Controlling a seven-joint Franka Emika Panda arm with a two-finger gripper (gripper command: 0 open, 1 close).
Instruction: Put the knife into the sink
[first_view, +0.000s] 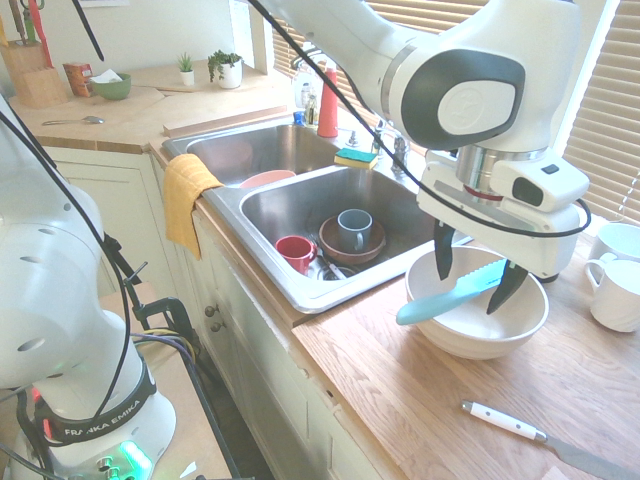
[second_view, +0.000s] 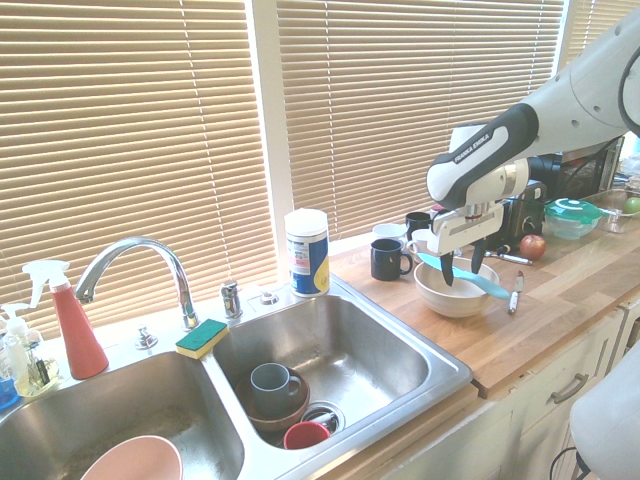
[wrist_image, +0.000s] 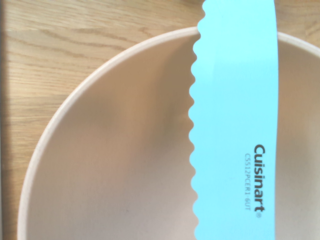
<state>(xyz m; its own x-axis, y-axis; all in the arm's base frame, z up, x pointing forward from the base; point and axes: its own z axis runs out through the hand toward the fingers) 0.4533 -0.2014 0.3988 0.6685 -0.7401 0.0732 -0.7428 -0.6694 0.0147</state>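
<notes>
Teal plastic knife (first_view: 452, 293) with a serrated edge rests across the white round bowl (first_view: 478, 322) in the first exterior view, below the two dark fingers of the white arm's gripper (first_view: 476, 271), which are open. Its handle slants down toward the counter's front edge, with the stainless steel double-basin sink (first_view: 300, 195) just left of the bowl. A white-handled metal knife (first_view: 540, 435) lies nearer on the wooden counter (first_view: 420, 400).

From the second exterior view, the gripper (second_view: 461, 269) is open above the bowl (second_view: 456, 293), right of the sink (second_view: 350, 345), clear of it.

Close up in the wrist view, the knife (wrist_image: 235, 125), printed "Cuisinart", crosses the bowl (wrist_image: 115, 150).
</notes>
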